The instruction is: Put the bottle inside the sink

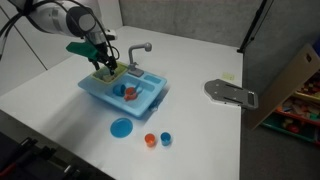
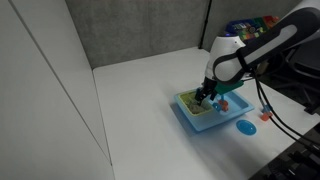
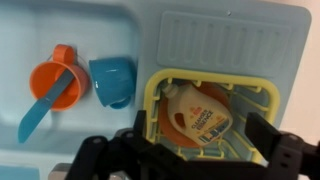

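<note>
The bottle [image 3: 196,112] is a small cream detergent bottle lying flat on an orange plate inside a yellow dish rack [image 3: 152,100]. The rack sits in the side compartment of the light blue toy sink [image 3: 225,35], which shows in both exterior views [image 1: 98,96] [image 2: 188,117]. My gripper [image 3: 200,142] is open just above the rack, one finger on each side of the bottle, not touching it. In both exterior views the gripper [image 1: 105,68] [image 2: 207,95] hangs over the sink's rack end and partly hides the bottle. The grey faucet [image 1: 140,48] stands at the back.
An orange cup [image 3: 58,82] with a blue knife and a blue cup [image 3: 112,78] lie in the basin. A flat blue disc [image 1: 121,127], a small orange cup [image 1: 150,139] and a small blue cup [image 1: 166,138] lie in front of the sink. A grey metal piece [image 1: 232,93] lies nearby.
</note>
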